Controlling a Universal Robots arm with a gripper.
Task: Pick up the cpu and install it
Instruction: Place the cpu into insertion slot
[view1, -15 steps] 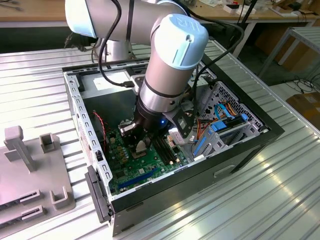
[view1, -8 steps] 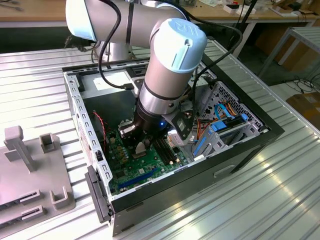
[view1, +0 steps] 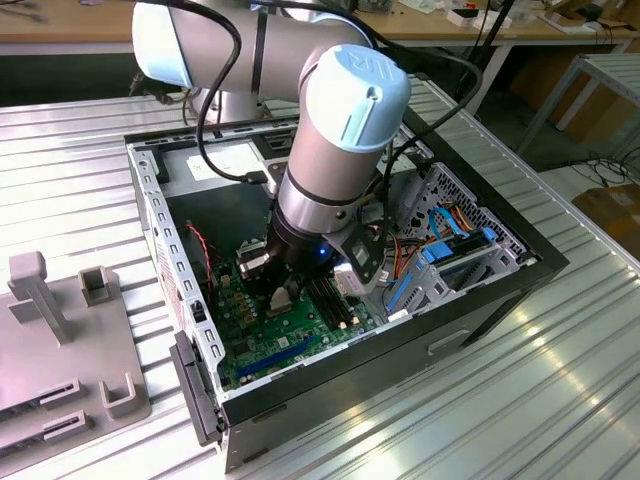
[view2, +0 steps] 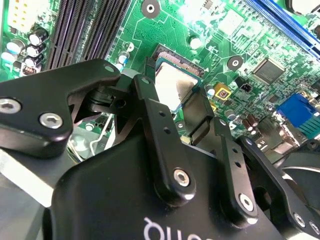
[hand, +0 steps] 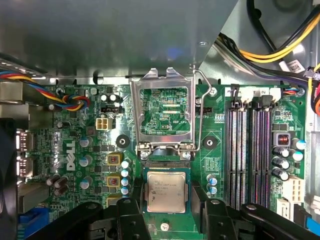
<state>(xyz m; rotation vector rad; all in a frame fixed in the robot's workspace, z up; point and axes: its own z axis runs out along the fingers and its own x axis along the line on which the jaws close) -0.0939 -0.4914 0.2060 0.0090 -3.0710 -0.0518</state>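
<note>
The gripper (hand: 166, 196) has its fingers (hand: 131, 216) clamped on two opposite sides of the cpu (hand: 166, 192); the cpu lies level over the open socket (hand: 165, 164), well inside the motherboard's (hand: 75, 150) edges; the load plate (hand: 162, 112) stands raised just beside it.

The cpu (hand: 165, 192) lies at the socket (hand: 165, 164) on the motherboard (hand: 220, 127) inside the case (view1: 300, 385), beneath the hand (view2: 175, 95).

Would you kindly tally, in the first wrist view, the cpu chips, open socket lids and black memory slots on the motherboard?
cpu: 1
open socket lid: 1
memory slots: 4
Total: 6
</note>
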